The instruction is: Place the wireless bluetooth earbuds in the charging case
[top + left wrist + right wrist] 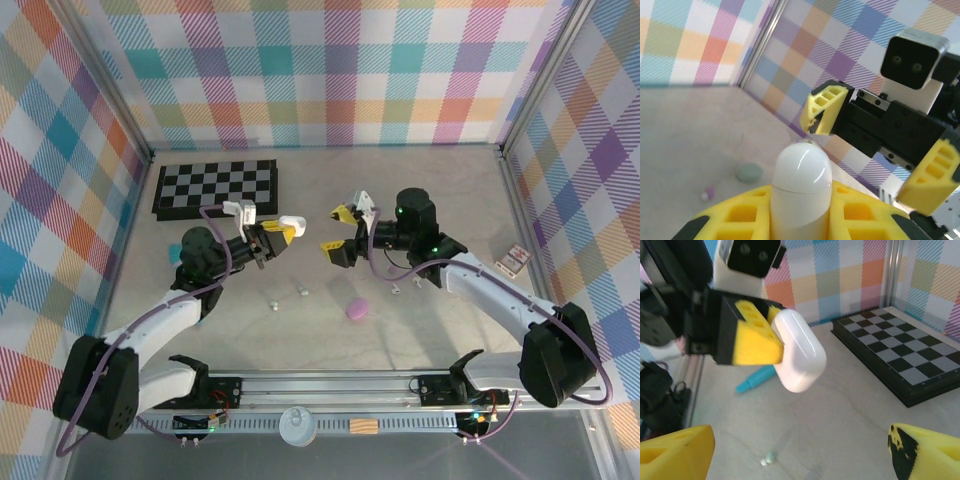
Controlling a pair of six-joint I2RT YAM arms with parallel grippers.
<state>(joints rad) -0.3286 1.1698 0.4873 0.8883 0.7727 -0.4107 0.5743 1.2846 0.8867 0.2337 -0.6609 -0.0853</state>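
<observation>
Nearest the arm bases, a purple pebble-shaped case (pixel 357 309) lies on the counter (pixel 450 190). It looks closed as far as I can tell, so its inside is hidden. The earbuds (pixel 272 303) sit loose on the counter rather than in any case. Two tiny pale ones are just to the left of the purple case, and a couple more pale specks lie to its right below the right arm, too small to be sure of.

Beyond them, lifted off the counter, the left hand (pixel 278 232) has its yellow fingers (pixel 735 220) clamped on the white charging case (pixel 801 182), whose rounded end points outward. Its lid is down on the body, so I cannot see into it. Facing it, a little apart, the right hand (pixel 338 230) stands wide with nothing between its fingers.

Off to the left, beside the left arm, lies a teal item (pixel 173 249). Farthest back, a folded chessboard (pixel 215 187) lies flat near the rear wall.
</observation>
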